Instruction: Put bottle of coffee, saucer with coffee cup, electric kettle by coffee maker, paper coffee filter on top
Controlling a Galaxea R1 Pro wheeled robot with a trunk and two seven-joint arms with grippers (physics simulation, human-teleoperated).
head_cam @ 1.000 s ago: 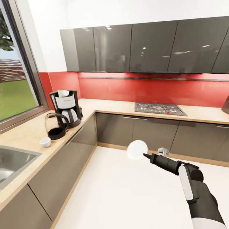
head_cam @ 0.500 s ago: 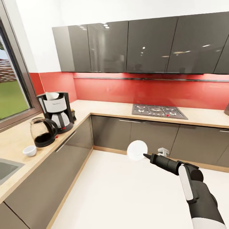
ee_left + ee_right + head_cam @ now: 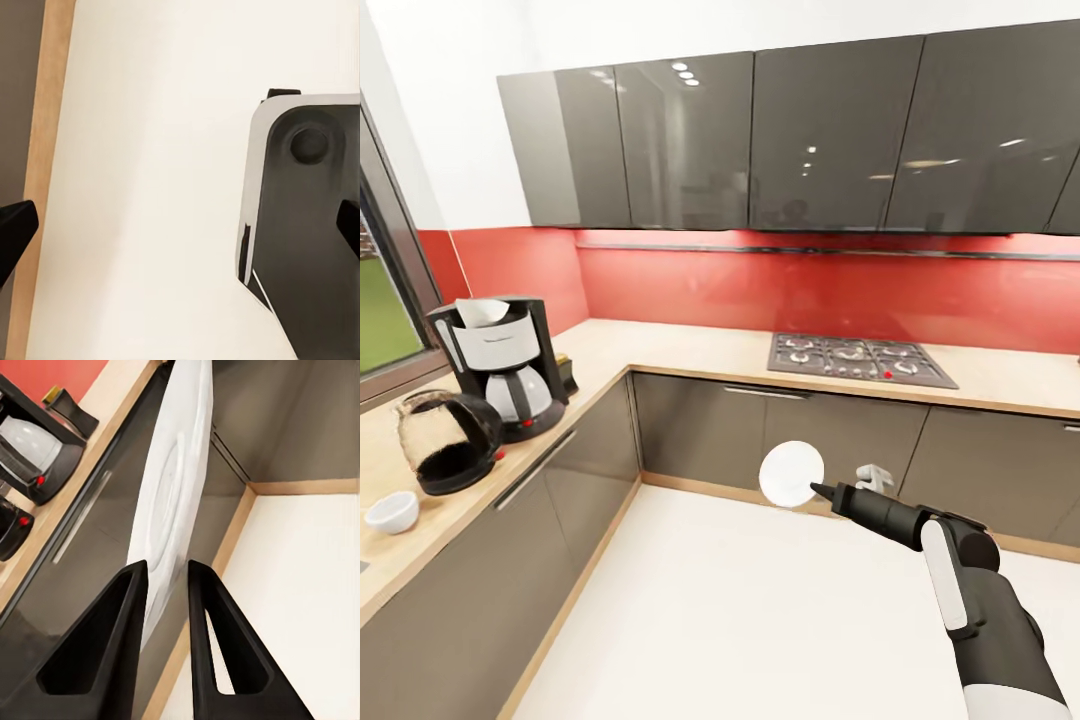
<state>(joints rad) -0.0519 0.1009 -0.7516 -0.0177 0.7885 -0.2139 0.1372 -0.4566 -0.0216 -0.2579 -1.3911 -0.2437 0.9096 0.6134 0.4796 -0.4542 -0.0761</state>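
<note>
Your saucer (image 3: 791, 473) stands on edge above the floor (image 3: 760, 620), pinched at its rim by your right gripper (image 3: 818, 489); the right wrist view shows both fingers (image 3: 112, 645) clamped on it (image 3: 176, 487). On the worktop (image 3: 600, 350) at the left, the coffee maker (image 3: 498, 362) carries a paper filter (image 3: 480, 312), with the kettle (image 3: 448, 455) just beside it and the cup (image 3: 392, 511) nearer you. Your left fingers (image 3: 15, 232) sit wide apart, holding nothing.
</note>
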